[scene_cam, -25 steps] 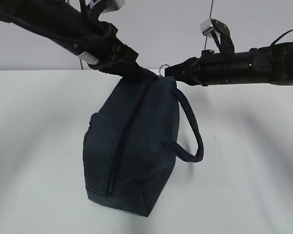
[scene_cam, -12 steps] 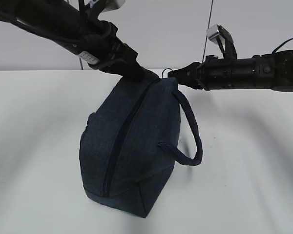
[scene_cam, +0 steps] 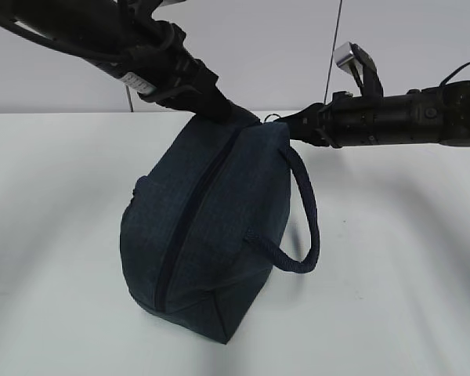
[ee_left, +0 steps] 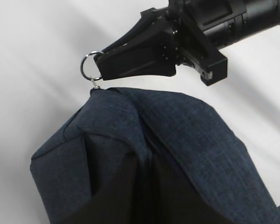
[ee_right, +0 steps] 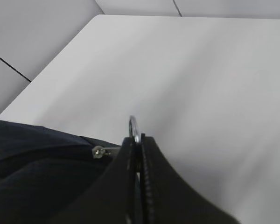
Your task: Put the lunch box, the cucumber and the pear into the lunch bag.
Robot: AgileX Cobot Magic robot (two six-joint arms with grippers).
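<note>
The dark navy lunch bag [scene_cam: 211, 235] hangs tilted over the white table, its zipper line running down the front. My left gripper [scene_cam: 229, 114] is shut on the fabric at the bag's top end; in the left wrist view its jaws [ee_left: 149, 191] are buried in the fabric [ee_left: 196, 140]. My right gripper [scene_cam: 288, 125] is shut on the silver ring pull [scene_cam: 272, 119] next to it. The ring also shows in the left wrist view [ee_left: 89, 66] and the right wrist view [ee_right: 133, 127], pinched between the jaws [ee_right: 136, 138]. The lunch box, cucumber and pear are out of view.
A padded loop handle [scene_cam: 307, 227] hangs off the bag's right side. The white table [scene_cam: 399, 274] lies under the bag, with a grey wall [scene_cam: 258, 47] behind it. A thin cable [scene_cam: 330, 47] hangs down behind the right arm.
The right gripper has moved a little right and down with the ring. The bag has tilted further, its lower end swinging left and its handle shifting with it.
</note>
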